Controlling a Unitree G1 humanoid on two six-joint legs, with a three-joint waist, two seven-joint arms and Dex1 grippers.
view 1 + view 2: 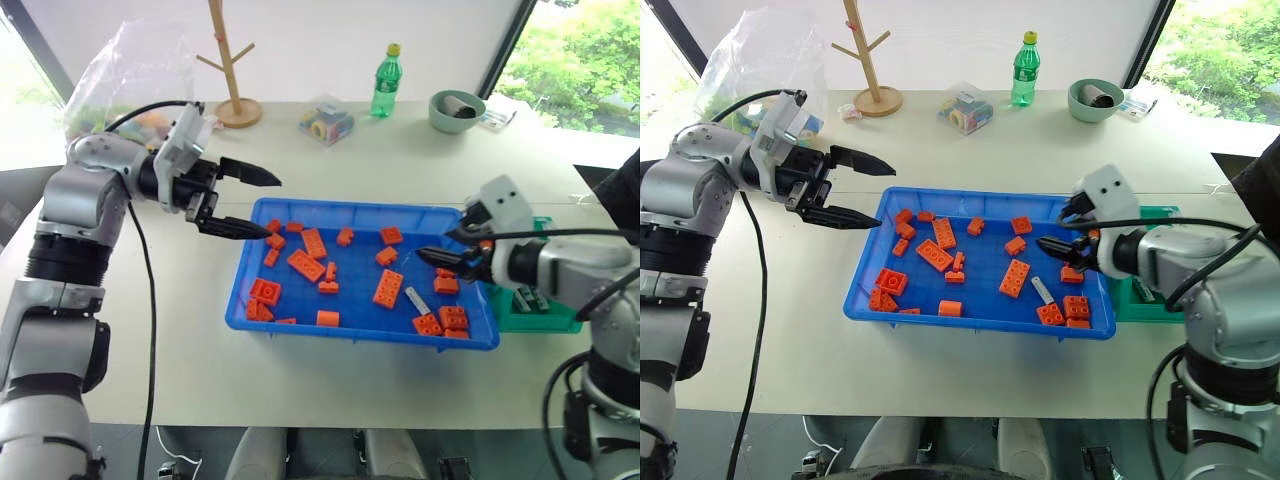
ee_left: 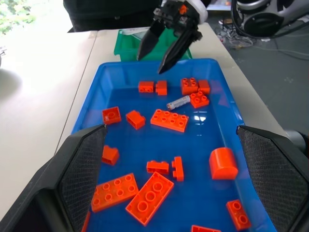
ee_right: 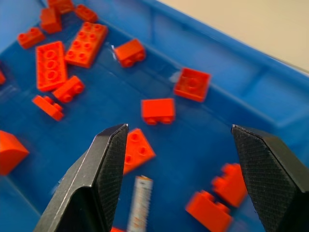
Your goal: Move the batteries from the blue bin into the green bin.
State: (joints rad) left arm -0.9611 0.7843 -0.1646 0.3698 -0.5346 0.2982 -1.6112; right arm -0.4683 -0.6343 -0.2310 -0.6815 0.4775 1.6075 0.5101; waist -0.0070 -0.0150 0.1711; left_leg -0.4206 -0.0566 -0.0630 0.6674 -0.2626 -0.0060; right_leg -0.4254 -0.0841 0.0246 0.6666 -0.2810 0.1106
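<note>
Battery (image 3: pixel 139 203) lies on the blue bin (image 1: pixel 340 330) floor among orange bricks (image 1: pixel 388 288), just below the right gripper (image 3: pixel 176 145), whose jaws stand apart; lower straight, straddle it crosswise, avoid the adjacent brick

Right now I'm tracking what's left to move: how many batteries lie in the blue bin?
1: a battery lies among orange bricks near the blue bin's right end; bricks may hide others.

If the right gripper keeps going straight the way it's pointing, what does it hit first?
Probably the floor of the blue bin among the orange bricks. The right gripper is open, angled down over the bin's right end, with the battery just below its fingers. Depth is unclear, so it might graze that first.
</note>
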